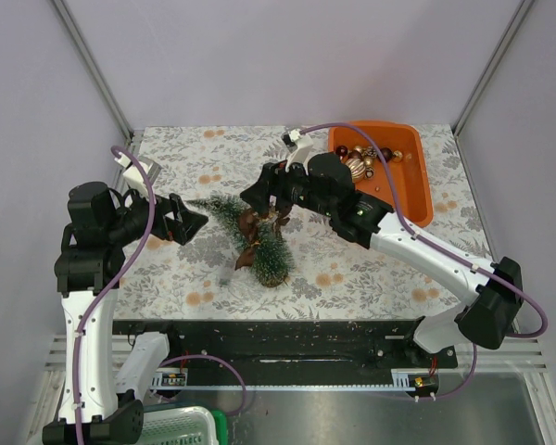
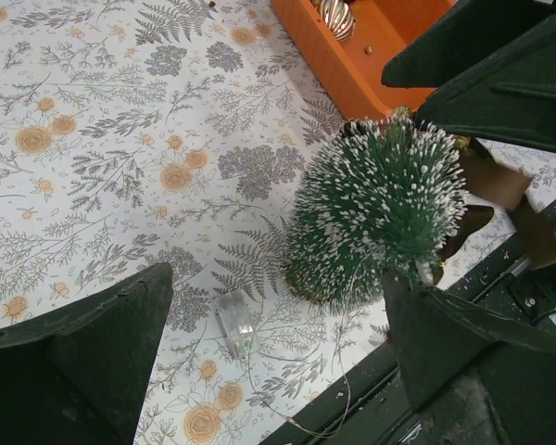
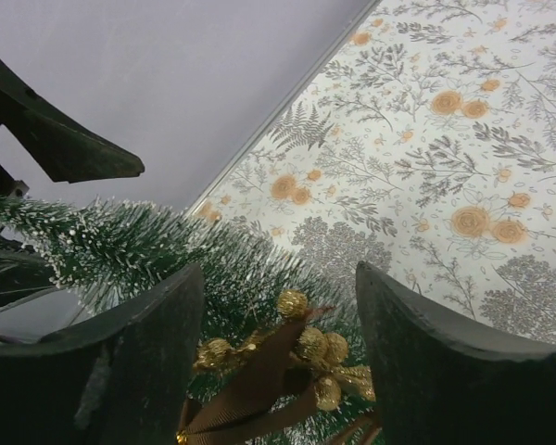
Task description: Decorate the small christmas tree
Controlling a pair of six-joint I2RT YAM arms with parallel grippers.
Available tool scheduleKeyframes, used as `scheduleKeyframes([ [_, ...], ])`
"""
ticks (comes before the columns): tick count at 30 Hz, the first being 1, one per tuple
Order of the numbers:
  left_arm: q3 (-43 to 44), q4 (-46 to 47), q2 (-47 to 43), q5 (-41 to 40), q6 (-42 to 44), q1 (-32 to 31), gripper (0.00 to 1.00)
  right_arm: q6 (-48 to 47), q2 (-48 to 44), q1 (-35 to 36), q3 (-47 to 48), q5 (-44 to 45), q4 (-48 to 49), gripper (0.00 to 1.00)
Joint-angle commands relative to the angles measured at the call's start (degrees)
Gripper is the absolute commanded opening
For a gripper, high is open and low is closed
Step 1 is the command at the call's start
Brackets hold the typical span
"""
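The small christmas tree (image 1: 271,255) appears to stand upright on the flowered cloth, tip bent over toward the back left. A brown ribbon bow with gold berries (image 1: 253,227) rests on its middle. My left gripper (image 1: 196,222) is open and empty beside the tree's tip. In the left wrist view the tree (image 2: 375,209) stands beyond the open gripper (image 2: 273,292). My right gripper (image 1: 259,204) hovers just over the bow. In the right wrist view the gripper (image 3: 278,278) is open, with the bow (image 3: 301,357) and tree (image 3: 120,246) between the fingers.
An orange tray (image 1: 426,190) with several ball ornaments (image 1: 361,162) stands at the back right, also in the left wrist view (image 2: 338,69). A small clear battery box (image 2: 233,324) with a thin wire lies on the cloth near the tree. A green basket (image 1: 181,428) sits below the table's front edge.
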Motion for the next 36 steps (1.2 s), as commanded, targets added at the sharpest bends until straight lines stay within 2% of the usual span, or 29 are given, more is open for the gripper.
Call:
scheduleKeyframes([
  [1, -0.35, 2.97, 0.12, 2.00, -0.49, 0.30, 0.99, -2.26, -0.87, 0.30, 1.49, 4.30, -1.34, 0.76],
  [8, -0.36, 3.15, 0.12, 2.27, -0.49, 0.30, 0.99, -3.32, -3.41, -0.49, 2.81, 5.97, -3.45, 0.78],
  [16, 0.00, 3.23, 0.29, 2.09, -0.49, 0.30, 0.99, -5.17, -11.14, -2.78, 1.76, 11.86, -6.70, 0.95],
  [21, 0.17, 3.23, -0.05, 1.83, -0.49, 0.30, 0.99, -6.83, -14.49, -4.97, 2.72, 12.83, -10.57, 0.98],
  [24, 0.52, 2.62, -0.06, 1.83, 0.12, 0.30, 0.99, -7.45, -15.81, -6.64, 3.51, 17.03, -14.25, 0.99],
  [26, 0.79, 1.92, -0.06, 1.92, 0.82, 0.30, 0.99, -7.11, -15.90, -9.18, 4.21, 20.72, -17.33, 0.99],
  [30, 1.49, 1.13, 0.12, 1.92, 1.70, 0.30, 0.99, -6.84, -13.45, -20.06, 5.09, 24.60, -20.59, 0.99],
  [33, 2.10, 0.51, 0.47, 1.83, 1.97, 0.30, 0.99, -4.56, -7.22, -29.64, 6.94, 25.40, -22.44, 0.95],
  [36, 2.63, -0.10, 1.09, 0.95, 2.58, 0.30, 0.99, -3.94, 2.08, -35.55, 9.65, 25.05, -22.00, 0.93],
])
